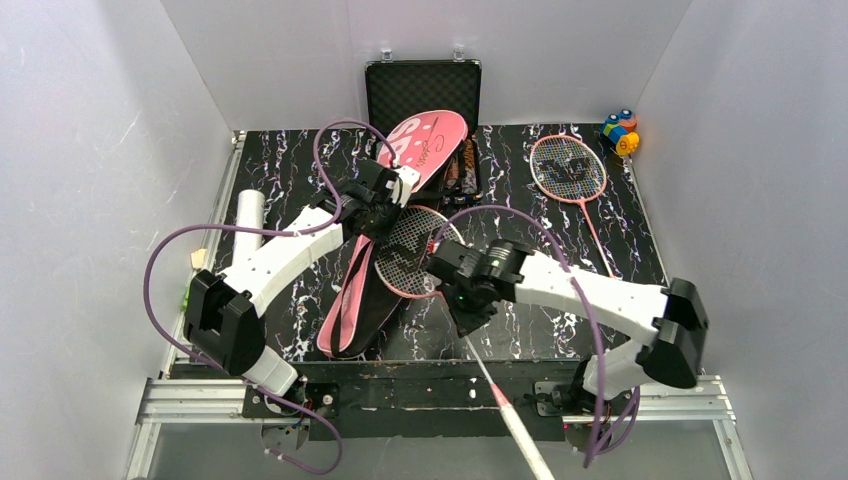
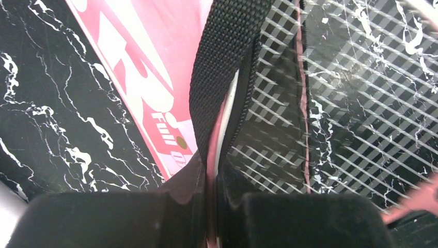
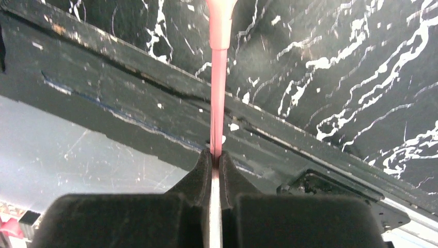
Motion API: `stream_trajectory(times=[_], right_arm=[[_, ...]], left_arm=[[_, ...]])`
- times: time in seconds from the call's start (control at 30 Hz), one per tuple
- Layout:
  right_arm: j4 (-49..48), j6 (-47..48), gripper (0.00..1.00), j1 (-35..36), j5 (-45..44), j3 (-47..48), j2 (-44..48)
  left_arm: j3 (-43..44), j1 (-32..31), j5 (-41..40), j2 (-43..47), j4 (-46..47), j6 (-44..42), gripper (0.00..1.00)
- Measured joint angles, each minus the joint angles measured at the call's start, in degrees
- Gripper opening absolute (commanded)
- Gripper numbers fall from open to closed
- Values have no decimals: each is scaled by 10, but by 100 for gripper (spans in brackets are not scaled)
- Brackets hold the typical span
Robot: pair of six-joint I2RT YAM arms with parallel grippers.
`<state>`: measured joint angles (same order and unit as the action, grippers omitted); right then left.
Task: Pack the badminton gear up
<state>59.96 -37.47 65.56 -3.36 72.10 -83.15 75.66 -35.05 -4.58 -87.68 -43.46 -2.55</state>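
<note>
The left gripper (image 2: 212,178) is clamped on the edge of the pink cover (image 1: 432,138), which lies from 12 toward 7 o'clock. The right gripper (image 3: 216,155) pinches the shaft of the racket (image 1: 408,255), its head at centre beside the cover. Gripped so thinly, the shaft could twist and snag the frame on the cover's lip.

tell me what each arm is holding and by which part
Left jaws pinch the pink cover at its opening edge, beside the black strap. Right jaws clamp a racket by its thin pink shaft.
</note>
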Motion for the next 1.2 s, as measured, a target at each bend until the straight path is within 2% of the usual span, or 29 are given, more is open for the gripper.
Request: stream_trajectory(times=[0.13,0.3,0.6,0.87,1.2], right_arm=[[-8,21,1,-12,-12,53,-79],[-23,32,1,-43,-29,96,-130],[-87,19,1,-95,-89,116,-127],[-167,-26,1,-138,-80,121,-127],[-253,-92,1,-169,-66,127,-135]], left_arm=[[-3,-1,13,0,-3,0,0],[-16,-1,44,15,-11,0,0],[-33,-1,125,52,-31,7,0],[-41,-2,173,77,-44,7,0],[-67,-3,188,110,-43,7,0]])
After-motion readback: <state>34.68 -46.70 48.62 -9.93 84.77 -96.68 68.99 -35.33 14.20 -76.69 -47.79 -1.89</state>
